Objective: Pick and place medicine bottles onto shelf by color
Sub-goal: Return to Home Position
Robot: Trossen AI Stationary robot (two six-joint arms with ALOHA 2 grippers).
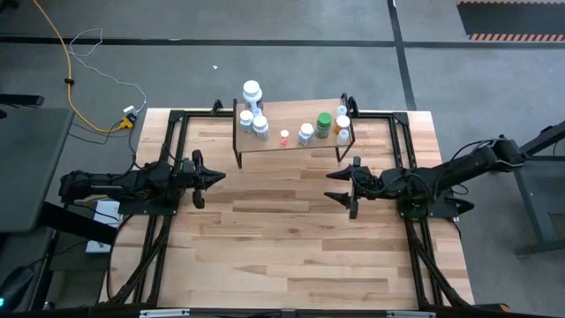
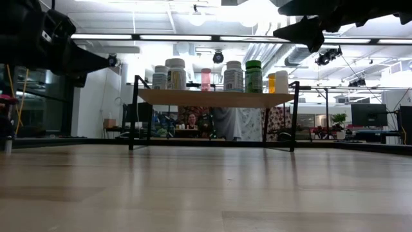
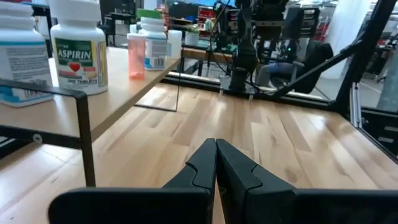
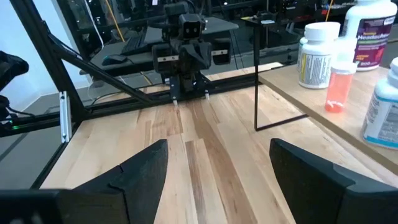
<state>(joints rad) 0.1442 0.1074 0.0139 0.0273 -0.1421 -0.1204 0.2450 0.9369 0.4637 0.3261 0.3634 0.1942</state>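
Medicine bottles [image 1: 305, 132] stand upright on the shelf [image 1: 291, 115]; judged light, rigid, slick plastic, best pinched across the body below the cap; left gripper [image 3: 216, 146] fingers together, right gripper [image 4: 219, 144] fingers apart, both hovering apart from the shelf.

The table [image 1: 291, 256] is bare across its middle and near side, leaving a wide free lane between the left gripper [image 1: 221, 177] and the right gripper [image 1: 331, 185], which sit well apart. The shelf [image 1: 287, 115] blocks the far edge. Its thin legs [image 2: 134, 116] stand at the corners, with free room under the board between them. On top, bottles [image 1: 253, 110] crowd both ends and the front edge, and only the back middle of the board is bare. Black frame bars [image 1: 426, 256] hem in both sides of the table.
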